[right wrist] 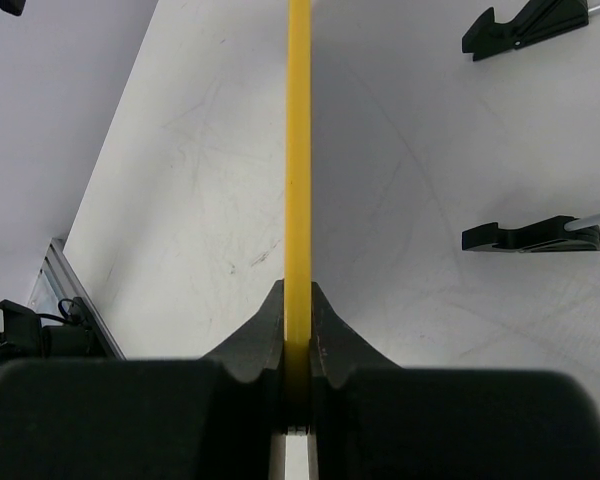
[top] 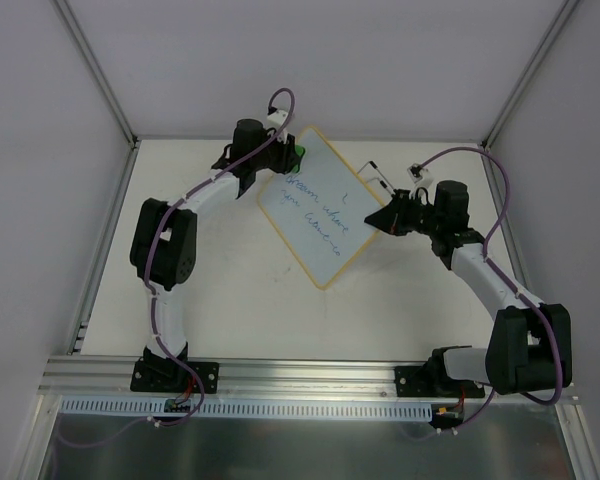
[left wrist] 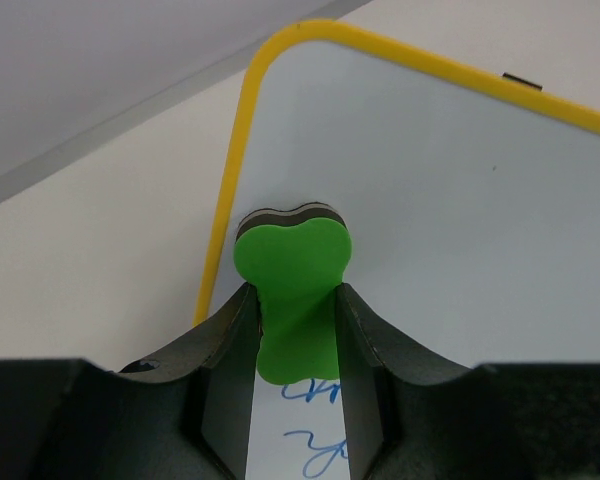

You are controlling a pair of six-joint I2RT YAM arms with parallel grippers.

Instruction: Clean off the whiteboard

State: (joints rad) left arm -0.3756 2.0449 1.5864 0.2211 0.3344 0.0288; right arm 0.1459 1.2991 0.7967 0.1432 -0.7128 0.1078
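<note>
- Clamping the whiteboard by its yellow frame: right pincer, closed, board seen edge-on.
- Left wrist view only: left pincer gripping green eraser on the board's blank corner.
- Top view: board mid-desk, both arms bent inward.

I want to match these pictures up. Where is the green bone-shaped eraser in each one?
Top external: the green eraser peeks out at the far corner of the whiteboard.
Left wrist: in the centre, pinched in the left gripper.
Right wrist: not in it.
Shared landmark: the whiteboard's yellow frame, in all three.
</note>
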